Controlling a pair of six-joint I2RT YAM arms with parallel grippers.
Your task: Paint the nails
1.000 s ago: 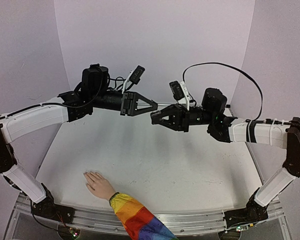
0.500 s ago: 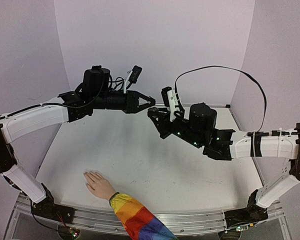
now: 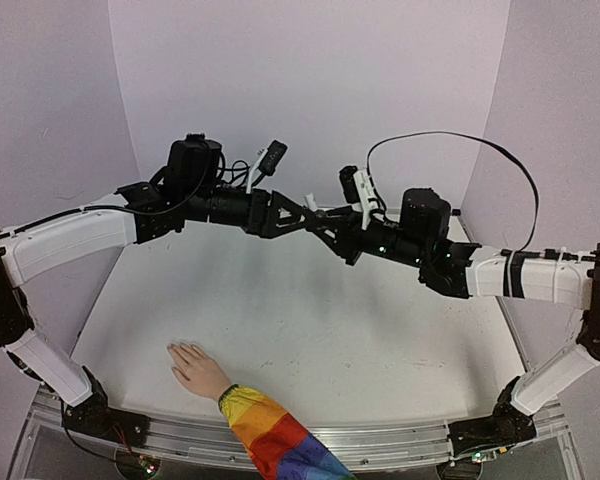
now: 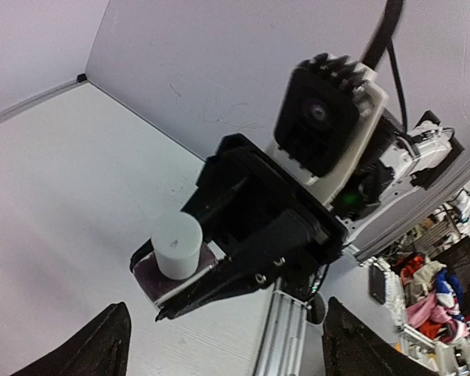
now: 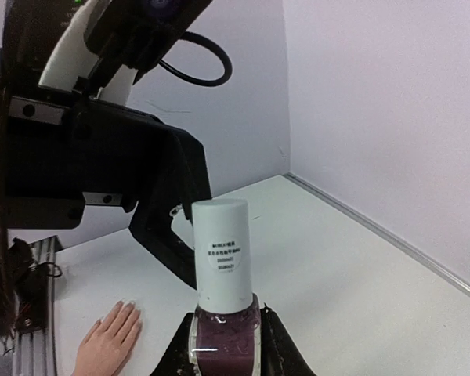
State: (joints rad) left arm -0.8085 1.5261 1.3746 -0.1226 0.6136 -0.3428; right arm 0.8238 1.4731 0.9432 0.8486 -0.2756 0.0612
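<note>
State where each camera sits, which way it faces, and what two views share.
Top external: above and behind the bases, looking down at the table; both arms show.
Left wrist: faces the right gripper clamping the bottle; own fingers at bottom corners.
Right wrist: faces the left gripper past the bottle; own fingers below.
Both wrist views share the bottle.

Top view fixed high behind both arm bases, facing forward-down over whole table [image 3: 280, 320], far; left wrist cam looks past own fingers [image 4: 102, 345] at right gripper [image 4: 172, 276], close; right wrist cam looks over held bottle [image 5: 222, 258] toward left arm [image 5: 78, 172], very close; both wrists share bottle; top and right wrist share beige hand [image 3: 195, 368].
</note>
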